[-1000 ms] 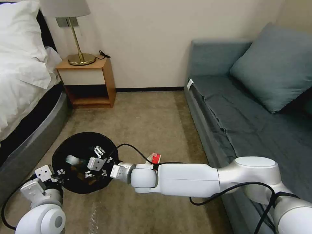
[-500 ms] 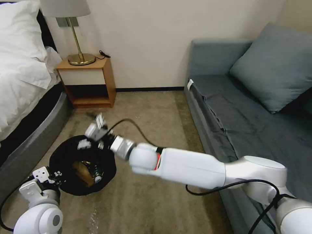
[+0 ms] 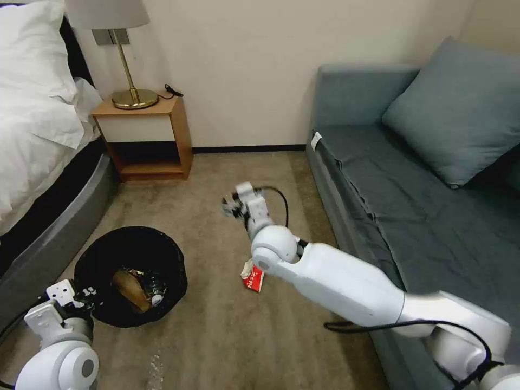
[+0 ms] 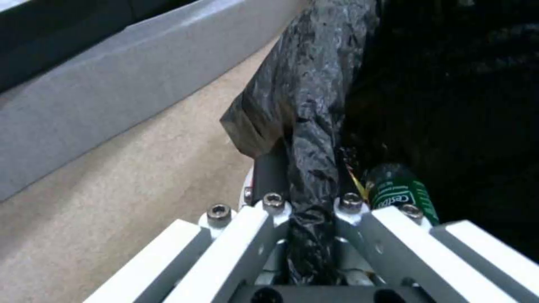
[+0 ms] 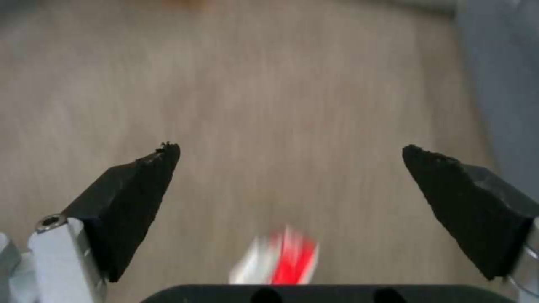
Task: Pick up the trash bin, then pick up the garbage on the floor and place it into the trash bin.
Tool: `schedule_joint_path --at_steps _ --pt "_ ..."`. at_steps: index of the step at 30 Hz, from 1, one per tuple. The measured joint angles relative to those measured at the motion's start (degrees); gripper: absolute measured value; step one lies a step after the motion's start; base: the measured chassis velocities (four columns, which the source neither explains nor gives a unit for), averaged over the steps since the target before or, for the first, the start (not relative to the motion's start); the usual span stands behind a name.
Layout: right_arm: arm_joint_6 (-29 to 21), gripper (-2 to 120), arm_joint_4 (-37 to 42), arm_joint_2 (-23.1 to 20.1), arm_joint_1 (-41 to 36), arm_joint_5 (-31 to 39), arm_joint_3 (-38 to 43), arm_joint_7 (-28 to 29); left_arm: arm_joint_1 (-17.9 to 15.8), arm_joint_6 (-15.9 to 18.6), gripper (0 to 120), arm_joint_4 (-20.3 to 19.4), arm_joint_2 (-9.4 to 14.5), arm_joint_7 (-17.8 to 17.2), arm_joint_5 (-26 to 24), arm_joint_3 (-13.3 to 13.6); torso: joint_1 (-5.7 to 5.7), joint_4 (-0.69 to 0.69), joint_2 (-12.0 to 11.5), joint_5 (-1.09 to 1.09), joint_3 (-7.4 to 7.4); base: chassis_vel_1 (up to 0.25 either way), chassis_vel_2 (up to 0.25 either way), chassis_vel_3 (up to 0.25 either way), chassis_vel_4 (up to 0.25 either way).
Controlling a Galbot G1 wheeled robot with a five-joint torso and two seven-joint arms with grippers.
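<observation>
One trash bin (image 3: 108, 254) is held above the carpet beside the bed, its black liner rim clamped in the left pincer (image 4: 309, 202). Inside it lie one tan paper bag (image 3: 130, 287) and one green-labelled bottle (image 4: 398, 191). The right pincer (image 5: 289, 176) hangs over the carpet with its pads spread wide apart, empty. One red-and-white packet (image 3: 252, 277) lies on the floor between bin and sofa.

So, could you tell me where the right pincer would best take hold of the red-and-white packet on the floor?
Probably from straight above, closing across its narrow width. The red-and-white packet lies flat on the carpet beside the right arm's elbow, clear of the trash bin and sofa, so no side is blocked. The right pincer is open, with the packet in view below it.
</observation>
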Motion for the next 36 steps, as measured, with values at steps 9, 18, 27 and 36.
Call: schedule_joint_path --at_steps 9,18,27,36 --pt "-6.4 100 -5.8 2.8 -6.3 12.5 -0.6 8.3 1.1 0.0 2 -1.0 -0.3 -0.4 0.5 -0.5 0.0 0.02 0.0 0.0 0.0 0.0 0.0 0.0 0.0" --pt "-4.7 99 -17.4 6.3 -9.4 10.1 -3.0 4.5 2.0 -0.5 2 -1.6 -1.1 -0.5 1.1 -0.8 0.0 0.02 0.0 -0.02 -0.01 0.0 0.0 0.0 0.0" --pt "0.6 93 -37.3 14.5 -7.0 4.8 -5.5 -5.8 3.0 -1.1 2 -2.4 -2.1 -0.5 1.4 -1.6 0.0 0.02 0.0 -0.02 0.0 0.0 0.0 0.0 0.0" --pt "2.7 97 -47.0 20.6 -5.8 0.1 -6.1 -11.8 4.0 -1.5 2 -3.7 -2.6 -0.4 1.4 -2.4 0.0 0.02 0.0 -0.01 0.0 0.0 0.0 0.0 0.0"
